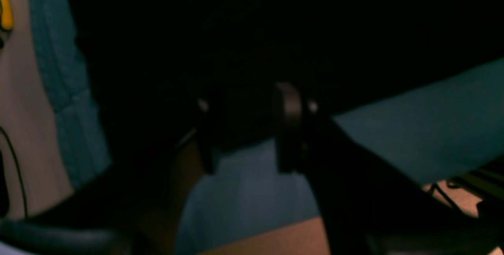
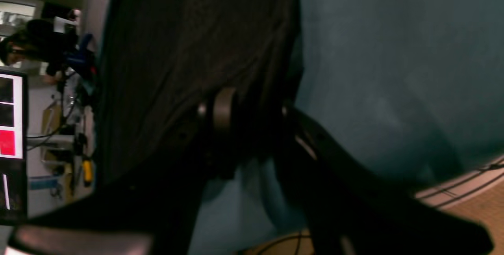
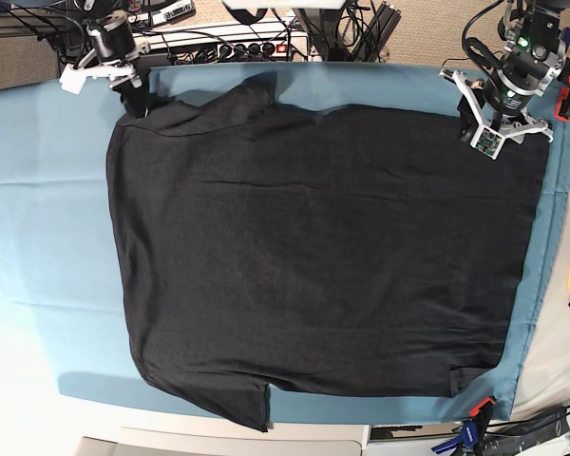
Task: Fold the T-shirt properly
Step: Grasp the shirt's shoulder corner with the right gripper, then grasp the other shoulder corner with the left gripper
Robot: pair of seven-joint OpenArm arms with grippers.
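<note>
I've got the shirt (image 3: 313,256) laid out, matt black cloth, soft knit, with faint creases and no sheen. Under it, the teal cloth (image 3: 38,190) reads matt too, with a slightly coarser weave. On the right wrist view the shirt shows up close as plain, dark, blurred cloth with soft creases. Right gripper (image 2: 240,113) fingers look like dark matt plastic with a smooth rounded pad; the left gripper (image 1: 256,129) looks the same, dim and blurred.
</note>
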